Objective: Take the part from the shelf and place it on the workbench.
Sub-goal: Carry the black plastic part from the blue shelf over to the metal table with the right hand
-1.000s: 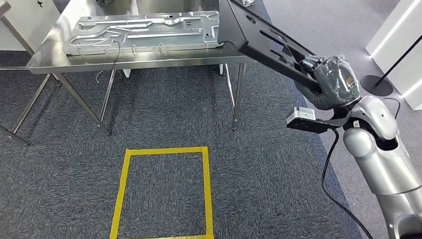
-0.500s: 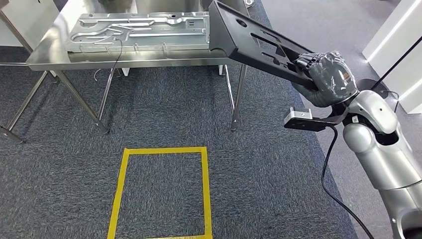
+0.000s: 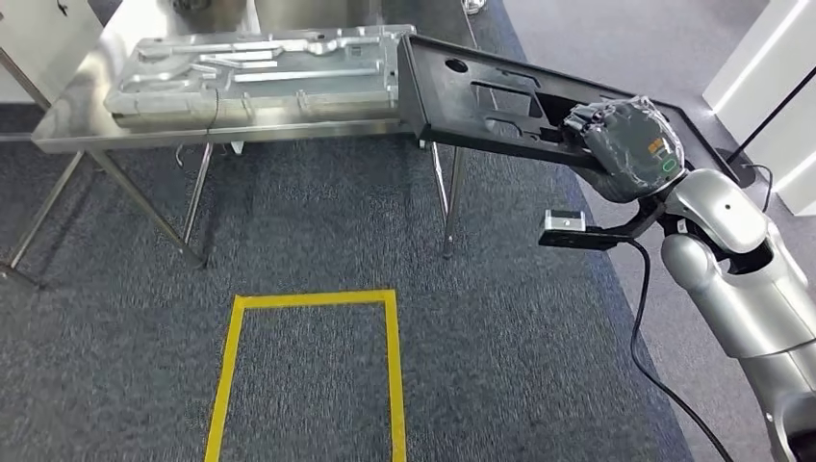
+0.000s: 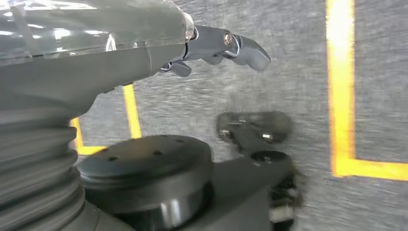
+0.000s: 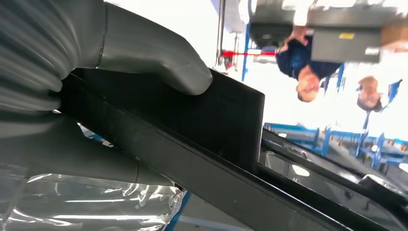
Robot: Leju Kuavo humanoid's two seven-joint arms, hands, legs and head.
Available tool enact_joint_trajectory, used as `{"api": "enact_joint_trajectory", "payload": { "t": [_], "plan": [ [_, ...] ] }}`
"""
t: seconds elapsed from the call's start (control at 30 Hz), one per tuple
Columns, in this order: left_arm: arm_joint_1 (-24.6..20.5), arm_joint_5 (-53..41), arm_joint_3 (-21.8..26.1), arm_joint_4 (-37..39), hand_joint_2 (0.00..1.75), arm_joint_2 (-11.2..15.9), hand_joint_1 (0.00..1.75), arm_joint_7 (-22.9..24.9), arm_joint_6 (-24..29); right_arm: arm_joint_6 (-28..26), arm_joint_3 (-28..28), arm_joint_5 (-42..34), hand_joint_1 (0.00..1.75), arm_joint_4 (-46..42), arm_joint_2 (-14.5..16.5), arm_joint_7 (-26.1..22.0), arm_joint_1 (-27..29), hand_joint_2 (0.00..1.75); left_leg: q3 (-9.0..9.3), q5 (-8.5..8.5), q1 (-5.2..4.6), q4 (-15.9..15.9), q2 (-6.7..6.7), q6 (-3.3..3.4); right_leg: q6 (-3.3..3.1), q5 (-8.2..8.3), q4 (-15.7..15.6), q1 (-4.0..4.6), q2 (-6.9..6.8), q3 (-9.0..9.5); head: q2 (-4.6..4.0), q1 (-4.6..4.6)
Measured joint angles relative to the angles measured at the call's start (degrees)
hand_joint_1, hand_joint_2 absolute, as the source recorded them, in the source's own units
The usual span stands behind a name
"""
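Gripping the black part (image 3: 500,101) by its long edge, near the middle, the right robot hand (image 3: 625,144) holds it out flat, its far end reaching the right edge of the steel surface (image 3: 72,120), just beside a silver stamped panel (image 3: 255,67) lying there. The left robot hand (image 4: 219,45) hangs over grey carpet with yellow tape (image 3: 390,366), fingers loosely apart, holding nothing.

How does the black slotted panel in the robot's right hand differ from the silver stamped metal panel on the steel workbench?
The black slotted panel is dark and matte; the silver stamped metal panel is bright and reflective. The black panel is gripped near the middle of its long edge by the right hand and juts past the workbench edge; the silver panel lies flat on it, untouched. Both are flat, elongated parts with cut-outs.
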Motion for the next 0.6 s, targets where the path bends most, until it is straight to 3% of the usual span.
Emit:
{"api": "enact_joint_trajectory", "payload": {
  "t": [0.03,0.1,0.13,0.17,0.2,0.23,0.27,0.3,0.33,0.37,0.43,0.5,0.53,0.57,0.6],
  "plan": [
    [0.0,0.0,0.0,0.0,1.75,0.0,0.0,-0.1,0.0,-0.1,0.2,0.0,1.55,0.3,0.0,0.0,-0.4,1.75,-2.02,-0.93,0.09,3.7,-0.03,-0.19,-0.32,-0.55,-0.1,-0.03,-0.02,0.81,0.0,0.0],
    [0.2,0.0,0.0,0.0,1.75,0.0,0.0,-0.1,0.0,-0.1,0.6,0.1,1.55,0.9,0.0,-0.1,-0.7,1.75,-8.1,-2.43,0.11,12.3,-0.02,-0.42,-0.66,-1.85,-0.1,0.14,0.05,2.31,0.0,-0.01],
    [0.3,0.0,0.0,0.0,1.75,0.0,0.0,-0.2,0.0,-0.1,0.9,0.1,1.55,1.2,0.0,-0.1,-0.7,1.75,-10.71,-1.92,0.09,14.8,-0.03,-0.41,-0.69,-2.59,-0.1,0.24,0.15,3.15,0.0,-0.01],
    [0.4,0.0,0.0,0.0,1.75,0.0,0.0,-0.2,0.0,-0.1,1.2,0.1,1.55,1.4,0.0,-0.1,-0.7,1.75,-12.29,-0.05,0.04,15.0,-0.04,-0.26,-0.69,-3.41,-0.1,0.34,0.26,4.17,0.0,-0.01],
    [0.4,0.0,0.0,0.0,1.75,0.0,0.0,-0.3,0.0,-0.1,1.6,0.1,1.55,1.6,0.0,-0.1,-0.7,1.75,-12.67,2.97,-0.05,12.7,-0.05,0.02,-0.66,-4.31,-0.1,0.4,0.36,5.34,0.0,-0.01],
    [0.5,0.0,0.0,0.0,1.75,0.1,0.0,-0.3,0.0,-0.2,1.8,0.1,1.55,1.7,0.0,0.0,-0.7,1.75,-12.02,6.69,-0.22,8.5,-0.1,0.43,-0.58,-5.29,-0.2,0.43,0.42,6.63,0.0,-0.01],
    [0.6,-0.1,0.0,0.0,1.75,0.1,0.0,-0.2,-0.1,-0.2,2.0,0.0,1.55,1.8,-0.1,0.2,-0.6,1.75,-10.93,9.35,-0.47,4.8,-0.19,0.89,-0.42,-6.21,-0.4,0.48,0.45,7.76,0.0,0.0],
    [0.7,-0.1,0.0,0.0,1.75,0.2,0.0,-0.2,-0.1,-0.3,2.1,-0.2,1.55,1.8,-0.2,0.4,-0.5,1.75,-9.69,10.76,-0.68,1.6,-0.29,1.32,-0.16,-6.91,-0.8,0.52,0.54,8.66,0.0,-0.01],
    [0.8,-0.1,0.0,0.0,1.75,0.3,0.0,-0.1,-0.1,-0.4,2.1,-0.4,1.55,1.8,-0.4,0.5,-0.3,1.75,-8.67,10.84,-0.88,-0.4,-0.36,1.66,0.17,-7.39,-1.4,0.52,0.6,9.36,0.0,0.0],
    [0.8,-0.1,0.0,0.0,1.75,0.3,0.0,-0.1,-0.1,-0.5,2.1,-0.7,1.55,1.7,-0.8,0.6,0.2,1.75,-7.87,9.83,-1.0,-1.1,-0.42,1.99,0.63,-7.31,-1.8,0.52,0.64,9.81,0.01,0.0],
    [0.8,-0.2,0.0,0.0,1.75,0.3,0.0,0.0,-0.2,-0.7,2.0,-1.1,1.55,1.3,-1.7,0.7,1.2,1.75,-6.14,8.58,-0.93,-3.0,-0.51,2.6,1.49,-5.52,-0.3,0.43,0.64,9.46,0.01,0.01],
    [0.9,-0.2,0.0,0.0,1.75,0.3,0.0,0.0,-0.2,-0.8,1.7,-1.3,1.55,1.1,-2.3,0.7,1.8,1.75,-4.0,7.74,-0.75,-4.5,-0.65,3.12,1.87,-2.84,6.2,0.36,0.56,5.85,0.01,0.0],
    [0.9,-0.2,0.0,0.0,1.75,0.3,0.0,0.0,-0.2,-0.8,1.6,-1.4,1.55,1.1,-2.5,0.7,2.1,1.75,-2.82,7.22,-0.68,-5.2,-0.68,3.25,1.86,-2.72,10.1,0.35,0.52,3.09,0.01,0.01],
    [0.9,-0.2,0.0,0.0,1.75,0.4,0.0,0.0,-0.2,-0.9,1.6,-1.4,1.55,1.1,-2.6,0.7,2.4,1.75,-1.56,6.54,-0.69,-5.7,-0.72,3.34,1.85,-3.86,13.3,0.36,0.5,0.31,0.01,0.01],
    [0.9,-0.2,0.0,0.0,1.75,0.4,0.0,0.0,-0.2,-0.9,1.6,-1.4,1.55,1.1,-2.7,0.7,2.8,1.75,-0.22,5.77,-0.69,-6.1,-0.77,3.37,1.86,-6.21,15.3,0.38,0.5,-2.14,0.0,0.01]
  ]
}}
